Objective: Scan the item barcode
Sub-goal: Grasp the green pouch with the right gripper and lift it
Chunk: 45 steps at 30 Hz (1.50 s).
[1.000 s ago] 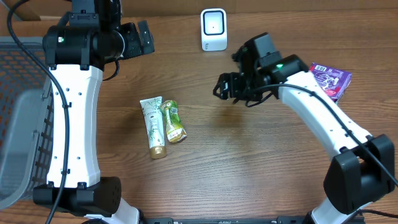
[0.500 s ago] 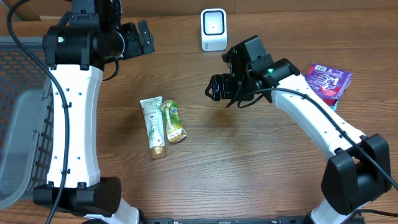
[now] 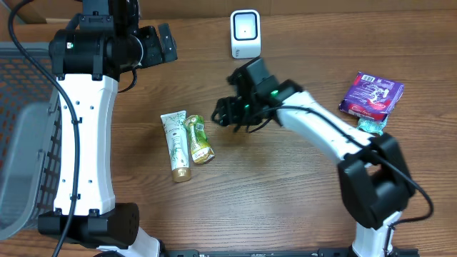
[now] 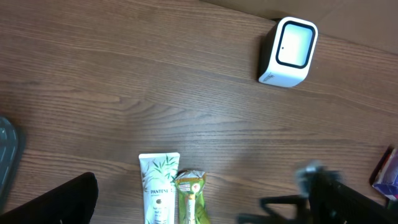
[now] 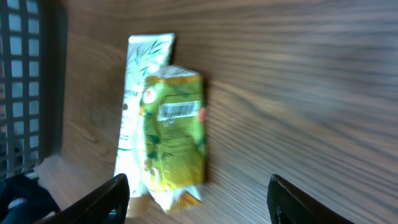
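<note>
- Two arms show in the overhead, and the R one is nearer. The right gripper hangs just up-right of the green pouch at frame centre, close but not touching. The left gripper sits upper left of frame, well apart from the pouch.
- Key relation: the pouch lies down-left of the R tool in the overhead. In the R wrist view it fills centre-left, framed by the two fingertips at the bottom corners.
- Long axis: the pouch runs top-to-bottom in the overhead w/ a slight tilt, and likewise in the R wrist view. The finger gap thus spans its short width, which I judge a fair line-up for a pinch across the sides.
- Tool state: R jaws are apart, fairly wide, nothing between them but air above the pouch. L jaws are spread wide and empty.
- Neighbour: a white tube lies parallel on the pouch's left side. Touching or just beside, can't tell. Risk, imo: one finger catches the tube too.
- Item look: flat glossy sachet, green w/ gold-yellow ends, a bit crinkled. A white barcode label faces up near its upper end in the wrist view.
- The scanner stands upper centre of the overhead, up-right of the pouch and well apart.
- Other: purple packet far right, basket at left edge, all on the wood table.
</note>
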{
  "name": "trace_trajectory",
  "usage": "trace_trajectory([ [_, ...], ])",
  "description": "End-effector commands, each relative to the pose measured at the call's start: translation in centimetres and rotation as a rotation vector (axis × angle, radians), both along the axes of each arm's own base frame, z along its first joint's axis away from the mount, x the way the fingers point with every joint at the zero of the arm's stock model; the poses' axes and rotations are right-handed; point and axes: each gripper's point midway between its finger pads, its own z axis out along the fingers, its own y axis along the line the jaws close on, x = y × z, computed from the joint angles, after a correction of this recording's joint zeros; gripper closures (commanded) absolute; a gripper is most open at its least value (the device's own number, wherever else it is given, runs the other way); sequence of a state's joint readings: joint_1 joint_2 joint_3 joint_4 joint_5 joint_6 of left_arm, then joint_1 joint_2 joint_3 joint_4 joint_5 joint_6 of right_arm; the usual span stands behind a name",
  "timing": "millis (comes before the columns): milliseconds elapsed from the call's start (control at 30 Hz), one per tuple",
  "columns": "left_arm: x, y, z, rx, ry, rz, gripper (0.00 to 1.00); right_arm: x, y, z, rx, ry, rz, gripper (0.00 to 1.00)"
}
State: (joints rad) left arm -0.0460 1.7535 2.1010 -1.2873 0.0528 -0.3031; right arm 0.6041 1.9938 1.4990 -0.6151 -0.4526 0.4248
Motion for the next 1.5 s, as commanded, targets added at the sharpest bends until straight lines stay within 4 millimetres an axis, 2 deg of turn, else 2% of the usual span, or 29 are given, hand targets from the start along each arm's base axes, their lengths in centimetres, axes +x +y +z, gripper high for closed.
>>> trace_trajectory([
  [0,0.1,-0.4,0.3,0.005,-0.010,-0.027,0.00,-1.8,2.6,-2.0,0.012,0.038,0.044,0.30],
  [100,0.1,-0.4,0.3,0.005,-0.010,-0.026,0.00,-2.7,4.2,-3.5,0.013,0.050,0.064,0.30],
  [300,0.1,-0.4,0.3,0.005,-0.011,-0.027,0.00,-4.2,5.8,-5.4,-0.008,0.085,0.071,0.30],
  [367,0.1,-0.4,0.3,0.005,-0.010,-0.026,0.00,-4.6,5.9,-6.5,-0.037,0.102,0.050,0.30],
  [467,0.1,-0.4,0.3,0.005,-0.010,-0.027,0.01,-4.8,5.9,-7.2,-0.049,0.131,0.022,0.31],
  [600,0.1,-0.4,0.3,0.005,-0.011,-0.027,0.00,-4.8,5.8,-7.4,-0.054,0.145,0.003,0.46],
  [733,0.1,-0.4,0.3,0.005,-0.010,-0.026,0.00,-4.9,5.7,-7.4,-0.057,0.154,-0.003,0.68],
  [867,0.1,-0.4,0.3,0.005,-0.010,-0.026,0.00,-5.0,5.6,-7.5,-0.062,0.159,-0.003,0.81],
  [933,0.1,-0.4,0.3,0.005,-0.010,-0.026,0.00,-4.9,5.5,-7.5,-0.063,0.162,-0.006,0.93],
  [967,0.1,-0.4,0.3,0.005,-0.010,-0.026,0.00,-4.8,5.3,-7.4,-0.063,0.167,-0.009,0.96],
  [1033,0.1,-0.4,0.3,0.005,-0.010,-0.026,0.00,-4.4,4.9,-7.1,-0.074,0.177,-0.020,0.96],
  [1133,0.1,-0.4,0.3,0.005,-0.010,-0.027,0.00,-3.4,3.4,-6.1,-0.099,0.184,-0.035,0.96],
  [1267,0.1,-0.4,0.3,0.005,-0.010,-0.026,0.00,-1.3,-0.5,-4.4,-0.238,0.106,-0.083,0.96],
  [1367,0.1,-0.4,0.3,0.005,-0.010,-0.026,0.00,0.6,-5.0,-2.8,-0.453,-0.021,-0.152,0.96],
  [1467,0.1,-0.4,0.3,0.005,-0.010,-0.026,0.00,2.1,-10.4,-0.8,-0.732,-0.175,-0.238,0.96],
])
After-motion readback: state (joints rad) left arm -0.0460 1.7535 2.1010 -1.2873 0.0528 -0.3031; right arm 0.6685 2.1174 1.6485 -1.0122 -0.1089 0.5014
